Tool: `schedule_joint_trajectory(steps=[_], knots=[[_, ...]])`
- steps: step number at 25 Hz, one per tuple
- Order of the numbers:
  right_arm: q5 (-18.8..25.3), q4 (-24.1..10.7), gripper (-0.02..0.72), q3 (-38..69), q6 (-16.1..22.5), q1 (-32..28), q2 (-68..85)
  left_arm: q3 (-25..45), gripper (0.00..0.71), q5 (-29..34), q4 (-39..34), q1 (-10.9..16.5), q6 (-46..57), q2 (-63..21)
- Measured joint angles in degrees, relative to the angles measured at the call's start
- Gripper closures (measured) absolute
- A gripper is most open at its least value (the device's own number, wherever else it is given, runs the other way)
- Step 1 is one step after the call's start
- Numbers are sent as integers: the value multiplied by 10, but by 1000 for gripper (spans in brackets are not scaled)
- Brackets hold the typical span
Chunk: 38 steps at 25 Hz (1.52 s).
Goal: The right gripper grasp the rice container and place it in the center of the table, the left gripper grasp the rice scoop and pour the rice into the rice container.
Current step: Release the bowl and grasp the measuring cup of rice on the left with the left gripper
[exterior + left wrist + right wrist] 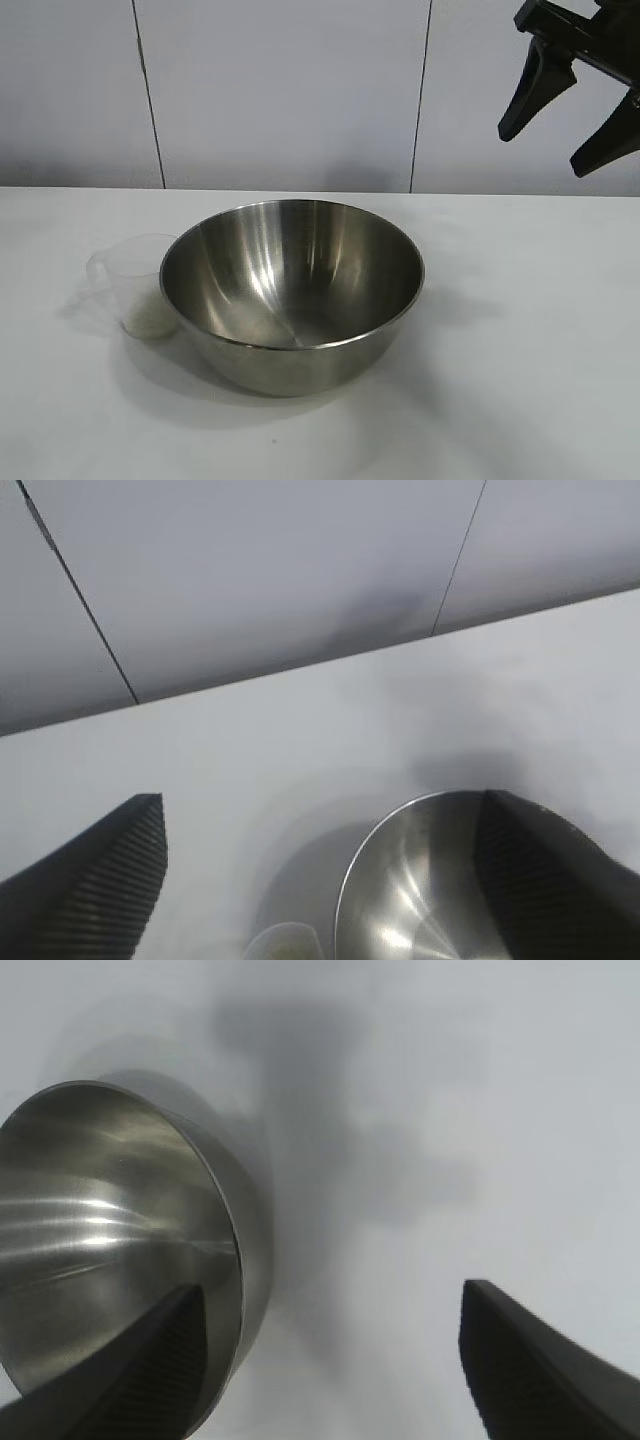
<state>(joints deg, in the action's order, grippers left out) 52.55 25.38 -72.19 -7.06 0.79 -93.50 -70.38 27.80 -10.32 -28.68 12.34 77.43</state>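
Now your bowl (292, 290) sits mid-table (530, 380), the cup (135, 285) touching its side with rice apparently unpoured, right gripper (565, 105) raised with jaws apart and empty, left gripper (320, 865) likewise open above them.

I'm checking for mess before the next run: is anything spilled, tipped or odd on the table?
Nothing stands out. The rice container sits upright mid-table, and the rice scoop stands upright against its side. No loose grains show on the table. Both grippers are open and clear: right gripper, left gripper.
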Motion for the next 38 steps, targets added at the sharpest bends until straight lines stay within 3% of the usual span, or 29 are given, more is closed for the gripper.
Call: schedule_joint_trajectory(steps=[8,13,21,27,32,36,38], knots=[[0,0,210,0,0,0,0,296,105,-311,-4,0,1,-122],[0,0,210,0,0,0,0,423,105,-417,-6,8,-38,-123],[1,0,210,0,0,0,0,489,139,-436,-6,115,-50,-114],[1,0,210,0,0,0,0,500,141,-472,-6,123,-52,-89],[0,0,210,0,0,0,0,562,141,-687,5,124,-52,17],[0,0,210,0,0,0,0,604,141,-880,69,124,-52,136],[0,0,210,0,0,0,0,616,141,-915,88,124,-52,198]])
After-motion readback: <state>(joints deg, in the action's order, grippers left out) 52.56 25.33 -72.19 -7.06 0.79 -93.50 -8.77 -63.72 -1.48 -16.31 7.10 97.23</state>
